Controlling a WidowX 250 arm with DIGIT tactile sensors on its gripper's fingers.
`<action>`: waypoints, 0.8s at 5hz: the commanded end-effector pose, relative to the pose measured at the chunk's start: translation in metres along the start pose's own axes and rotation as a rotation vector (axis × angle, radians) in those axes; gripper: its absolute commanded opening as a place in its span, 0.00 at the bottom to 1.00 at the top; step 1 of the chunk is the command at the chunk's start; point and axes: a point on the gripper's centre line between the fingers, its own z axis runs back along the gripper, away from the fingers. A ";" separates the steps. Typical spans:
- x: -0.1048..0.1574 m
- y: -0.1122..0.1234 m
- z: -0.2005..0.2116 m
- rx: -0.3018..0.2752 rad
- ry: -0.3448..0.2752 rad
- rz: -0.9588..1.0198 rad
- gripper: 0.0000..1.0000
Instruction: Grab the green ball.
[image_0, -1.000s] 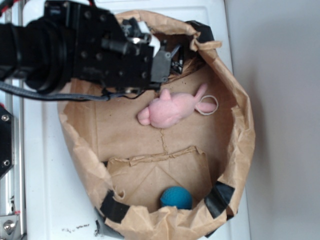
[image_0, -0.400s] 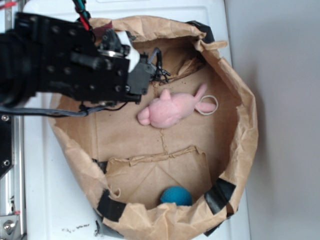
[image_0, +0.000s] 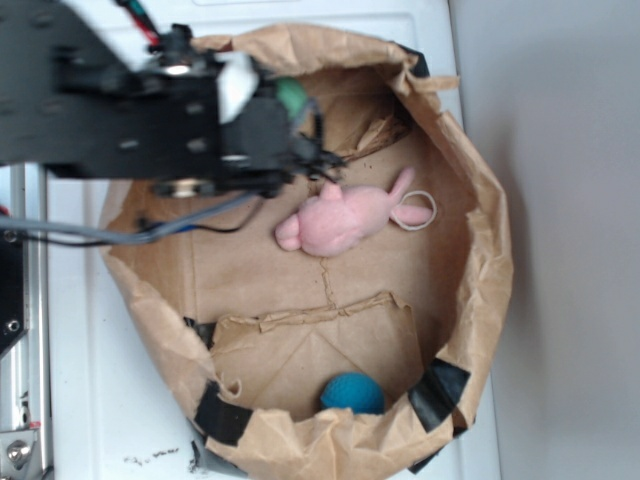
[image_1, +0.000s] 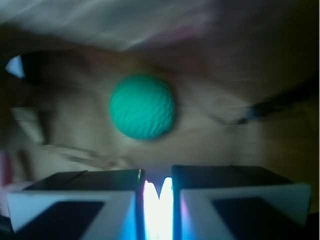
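Brown paper forms the crumpled wall of a bag (image_0: 480, 250) that is laid open on a white surface (image_0: 90, 380), its rim patched with black tape. Within it, a pink plush toy (image_0: 345, 218) is seen lying near the middle, and a teal-blue ball (image_0: 351, 393) rests at the near edge. The gripper (image_0: 300, 130) is held over the far left part of the bag, at the end of a bulky black arm (image_0: 110, 110). Well away from its tip, the ball (image_1: 142, 106) is visible in the exterior view — clear of the black hardware. In the wrist view the ball is shown clear and whole on the paper, apart from the fingers (image_1: 75, 200), not held. The jaws are seen drawn nearly together — only a narrow bright slit is left between them.
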 end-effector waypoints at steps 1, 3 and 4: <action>0.016 -0.008 0.008 0.014 -0.010 0.034 0.86; 0.029 -0.010 -0.018 0.060 -0.083 0.074 1.00; 0.036 -0.010 -0.024 0.088 -0.106 0.092 1.00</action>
